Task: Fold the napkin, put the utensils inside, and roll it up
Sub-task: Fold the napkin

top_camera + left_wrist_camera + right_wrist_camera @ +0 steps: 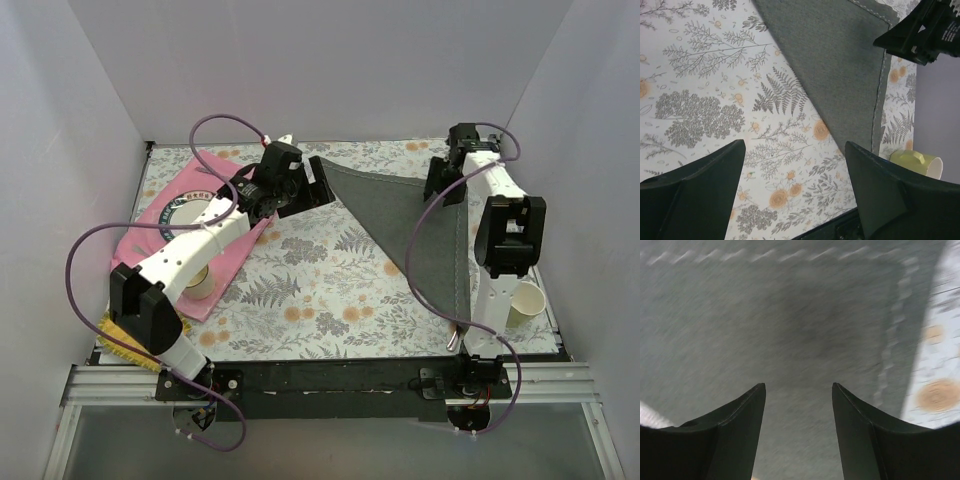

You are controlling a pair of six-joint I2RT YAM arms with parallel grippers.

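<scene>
Left gripper (795, 150) released — napkin (840, 65) just ahead | right gripper (799, 387) released — over napkin corner

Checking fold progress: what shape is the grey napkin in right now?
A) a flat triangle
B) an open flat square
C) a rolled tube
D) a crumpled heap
A: the napkin lies flat with three corners, one long diagonal edge crossing the floral table.
</scene>
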